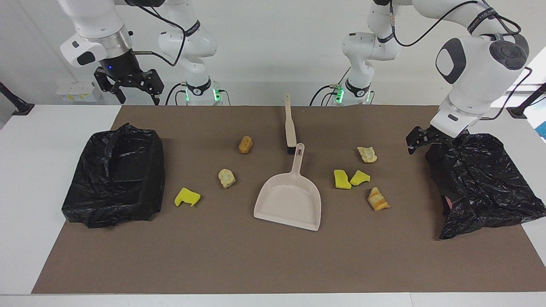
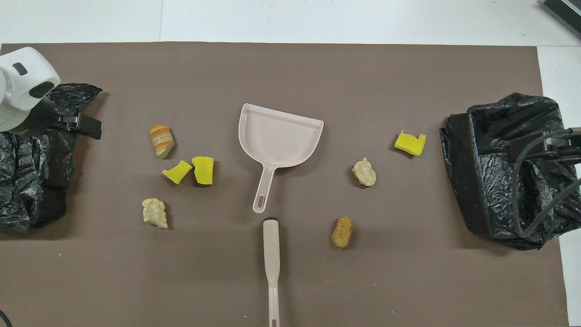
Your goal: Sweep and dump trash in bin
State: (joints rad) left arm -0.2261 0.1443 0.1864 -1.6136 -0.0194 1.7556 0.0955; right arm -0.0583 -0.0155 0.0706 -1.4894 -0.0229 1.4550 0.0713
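Note:
Several scraps of trash lie on the brown mat on both sides of the dustpan (image 1: 290, 200) (image 2: 279, 134). Yellow chunks (image 1: 187, 197) (image 1: 341, 179) (image 1: 359, 177) and bread-like lumps (image 1: 245, 144) (image 1: 226, 178) (image 1: 367, 154) (image 1: 377, 199) lie loose. The brush (image 1: 290, 128) (image 2: 271, 254) lies nearer to the robots than the dustpan, handle toward them. A bin (image 1: 115, 175) (image 2: 499, 168) lined with a black bag stands at the right arm's end. My right gripper (image 1: 135, 100) hangs open and empty in the air near that bin. My left gripper (image 1: 413, 147) (image 2: 93, 129) is open and empty, raised over the edge of a black bag (image 1: 482, 183).
The black bag (image 2: 27, 172) at the left arm's end is crumpled over something. The brown mat (image 1: 273, 264) covers most of the white table. A wide strip of bare mat lies farther from the robots than the dustpan.

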